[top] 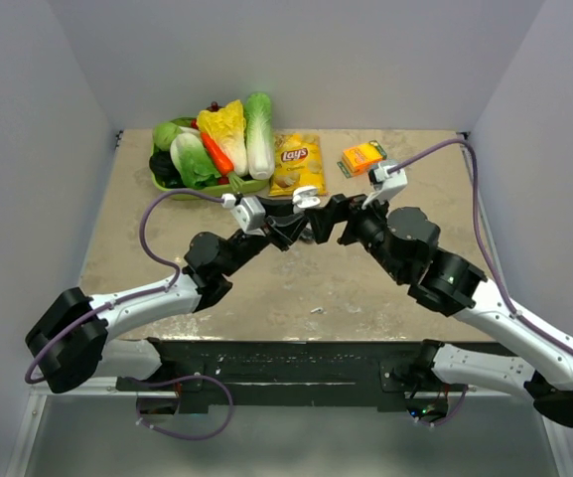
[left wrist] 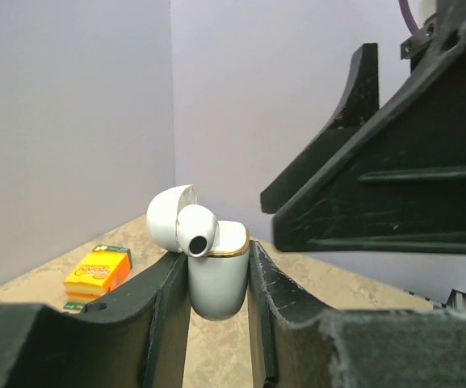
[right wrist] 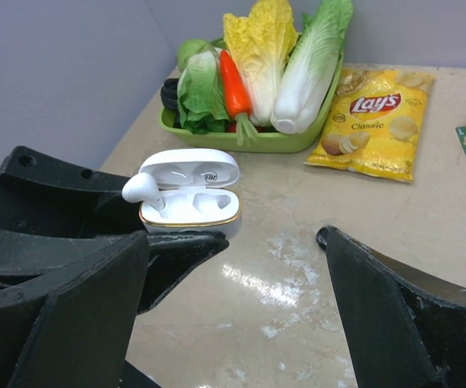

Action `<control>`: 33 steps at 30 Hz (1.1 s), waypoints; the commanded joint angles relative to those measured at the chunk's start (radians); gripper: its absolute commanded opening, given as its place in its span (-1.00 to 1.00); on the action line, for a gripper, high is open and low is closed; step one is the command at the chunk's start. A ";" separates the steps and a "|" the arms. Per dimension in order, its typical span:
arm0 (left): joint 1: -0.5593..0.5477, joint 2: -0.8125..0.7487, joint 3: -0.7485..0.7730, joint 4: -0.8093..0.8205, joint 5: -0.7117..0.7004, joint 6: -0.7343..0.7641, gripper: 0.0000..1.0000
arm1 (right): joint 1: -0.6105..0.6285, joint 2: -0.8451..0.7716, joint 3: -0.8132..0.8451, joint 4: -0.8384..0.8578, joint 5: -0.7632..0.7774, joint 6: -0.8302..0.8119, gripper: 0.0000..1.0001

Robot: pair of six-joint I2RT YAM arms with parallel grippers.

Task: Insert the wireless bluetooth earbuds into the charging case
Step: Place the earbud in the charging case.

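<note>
The job looks half done. The left claw [left wrist: 215, 260] pinches the open case [right wrist: 192, 212] by its sides, holding it above the middle of the desk [top: 365, 288], toward the far edge. One white earbud [right wrist: 142, 190] sits in the case's left well, standing proud of it, so I doubt it is fully seated. The other well looks empty, and I can't spot a second earbud. The right claw [right wrist: 269, 238] hangs just beside the case, spread wide, holding nothing. Next it probably needs a gentle push on that earbud.
</note>
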 commanded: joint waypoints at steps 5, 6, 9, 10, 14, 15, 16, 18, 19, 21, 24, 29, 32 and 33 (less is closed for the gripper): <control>0.002 -0.020 0.025 0.042 -0.026 0.017 -1.00 | -0.006 -0.037 0.023 0.105 -0.072 -0.027 0.90; 0.001 -0.018 0.030 0.037 -0.024 0.017 -1.00 | -0.007 -0.025 0.043 0.095 -0.066 -0.023 0.90; -0.007 -0.012 0.037 0.022 -0.041 0.033 -1.00 | -0.009 0.035 0.101 0.054 -0.034 -0.005 0.90; -0.012 -0.010 0.040 0.017 -0.047 0.043 -1.00 | -0.007 0.050 0.115 0.043 -0.024 0.003 0.90; -0.033 -0.003 0.057 -0.012 -0.086 0.079 -1.00 | -0.007 0.115 0.163 0.003 0.008 0.015 0.90; -0.038 -0.003 0.060 -0.021 -0.092 0.086 -1.00 | -0.007 0.133 0.172 -0.003 0.017 0.018 0.90; -0.041 0.002 0.062 -0.027 -0.097 0.097 -1.00 | -0.007 0.138 0.177 -0.005 0.020 0.024 0.90; -0.048 0.002 0.065 -0.037 -0.107 0.109 -1.00 | -0.007 0.156 0.186 -0.013 0.025 0.024 0.90; -0.050 0.004 0.065 -0.038 -0.112 0.115 -1.00 | -0.007 0.161 0.192 -0.017 0.029 0.026 0.90; -0.053 0.002 0.064 -0.043 -0.118 0.120 -1.00 | -0.007 0.170 0.197 -0.026 0.035 0.027 0.90; -0.055 -0.004 0.064 -0.044 -0.121 0.125 -1.00 | -0.007 0.171 0.191 -0.034 0.035 0.026 0.89; -0.055 -0.012 0.062 -0.041 -0.121 0.126 -1.00 | -0.006 0.150 0.166 -0.040 0.035 0.024 0.89; -0.055 -0.019 0.059 -0.034 -0.121 0.120 -1.00 | -0.007 0.133 0.140 -0.045 0.042 0.021 0.88; -0.055 -0.024 0.059 -0.034 -0.121 0.120 -1.00 | -0.007 0.127 0.131 -0.048 0.043 0.020 0.88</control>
